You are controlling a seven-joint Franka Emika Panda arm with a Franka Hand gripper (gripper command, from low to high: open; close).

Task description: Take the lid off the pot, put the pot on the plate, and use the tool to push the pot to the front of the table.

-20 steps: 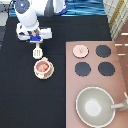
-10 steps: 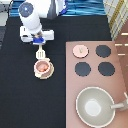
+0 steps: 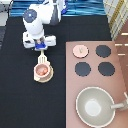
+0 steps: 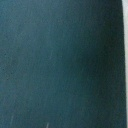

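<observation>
My gripper (image 3: 40,46) hangs over the black table (image 3: 20,100) in the upper left of the exterior view, shut on the handle of the cream-white tool (image 3: 43,58). The tool's slotted head points toward the view's bottom and touches the upper edge of the pot (image 3: 42,72). The pink-tan pot has no lid and shows reddish contents. It sits on the cream plate (image 3: 35,76), of which only a thin rim shows. The pale pink lid (image 3: 79,50) lies on the stove's upper-left burner. The wrist view shows only dark table surface (image 4: 55,65).
The pinkish-brown stove counter (image 3: 120,65) fills the right side, with three bare black burners (image 3: 103,51). A large grey-beige sink basin with a tap is at its lower end. The robot's white arm (image 3: 42,17) reaches in from the top.
The gripper with the tool has moved down toward the exterior view's bottom. The pot on its plate has slid a little the same way.
</observation>
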